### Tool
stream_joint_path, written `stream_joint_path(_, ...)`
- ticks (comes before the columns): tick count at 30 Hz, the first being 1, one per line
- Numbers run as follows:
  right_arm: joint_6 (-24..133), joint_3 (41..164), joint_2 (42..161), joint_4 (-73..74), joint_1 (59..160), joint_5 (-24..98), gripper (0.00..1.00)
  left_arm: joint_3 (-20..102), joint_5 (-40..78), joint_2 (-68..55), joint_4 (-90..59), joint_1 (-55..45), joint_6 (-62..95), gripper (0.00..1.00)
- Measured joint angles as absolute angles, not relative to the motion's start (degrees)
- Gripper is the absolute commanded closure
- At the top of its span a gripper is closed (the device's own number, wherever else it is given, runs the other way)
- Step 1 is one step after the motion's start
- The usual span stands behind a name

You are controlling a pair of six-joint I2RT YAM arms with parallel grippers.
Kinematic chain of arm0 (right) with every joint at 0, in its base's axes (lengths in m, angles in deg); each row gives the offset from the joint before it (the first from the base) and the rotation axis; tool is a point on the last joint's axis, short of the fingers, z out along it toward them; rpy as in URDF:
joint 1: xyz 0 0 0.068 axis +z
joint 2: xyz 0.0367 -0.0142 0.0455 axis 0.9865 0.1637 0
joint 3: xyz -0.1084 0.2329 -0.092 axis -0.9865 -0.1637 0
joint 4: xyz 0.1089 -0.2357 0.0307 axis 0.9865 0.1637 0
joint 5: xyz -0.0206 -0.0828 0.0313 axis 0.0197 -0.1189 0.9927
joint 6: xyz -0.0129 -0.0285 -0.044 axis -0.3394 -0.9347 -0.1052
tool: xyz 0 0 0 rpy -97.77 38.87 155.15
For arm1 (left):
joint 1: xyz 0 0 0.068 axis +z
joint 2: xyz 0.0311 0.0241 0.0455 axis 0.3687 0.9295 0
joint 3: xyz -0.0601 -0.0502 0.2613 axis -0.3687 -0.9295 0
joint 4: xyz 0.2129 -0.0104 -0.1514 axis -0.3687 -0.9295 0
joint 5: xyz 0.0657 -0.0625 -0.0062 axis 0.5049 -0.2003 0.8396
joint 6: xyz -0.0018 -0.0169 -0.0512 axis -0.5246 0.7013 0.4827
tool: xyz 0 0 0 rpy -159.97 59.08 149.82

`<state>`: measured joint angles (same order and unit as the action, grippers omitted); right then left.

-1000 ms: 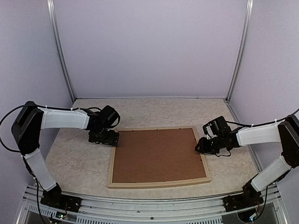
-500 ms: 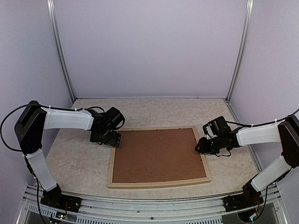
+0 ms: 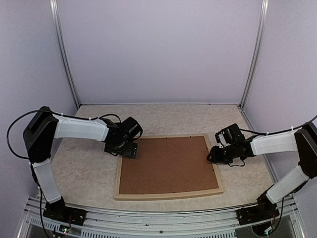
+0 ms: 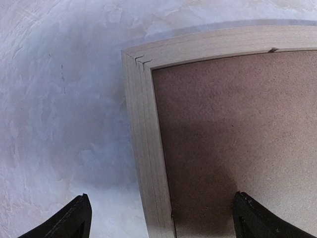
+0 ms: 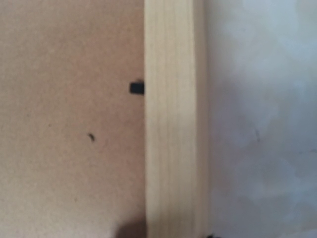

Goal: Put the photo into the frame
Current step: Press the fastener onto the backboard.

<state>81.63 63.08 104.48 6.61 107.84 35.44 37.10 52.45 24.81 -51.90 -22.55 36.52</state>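
The pale wood frame [image 3: 168,194] lies flat on the table, filled by a brown backing board [image 3: 168,166]. The photo is hidden. My left gripper [image 3: 128,148] hovers open over the frame's far-left corner. In the left wrist view its fingers [image 4: 74,223] straddle the left rail [image 4: 143,139], one over the table and one over the board. My right gripper [image 3: 214,154] sits low at the frame's right rail [image 5: 173,124]. Only dark slivers of its fingertips show at the bottom of the right wrist view, close against both sides of the rail.
A small black retaining tab [image 5: 137,88] sticks out from the right rail over the board. Another tab [image 4: 272,50] shows at the far rail. Pale walls with metal posts [image 3: 67,64] enclose the mottled tabletop [image 3: 84,173]. Aluminium rails run along the near edge.
My left arm has swung right, carrying its open gripper from beside the frame's left edge to over the far-left corner. The right arm and the frame have stayed still.
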Motion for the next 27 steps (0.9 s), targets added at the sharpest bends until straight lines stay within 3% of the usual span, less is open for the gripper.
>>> stream_joint_path(15,81.61,63.08,104.57,6.54,107.84,35.46,0.61,32.21,52.58,15.08,-53.35,-16.51,36.54,0.03)
stream_joint_path(27,81.58,63.08,104.66,6.48,107.84,35.46,0.61,30.76,51.08,16.94,-52.78,-15.73,35.51,0.03)
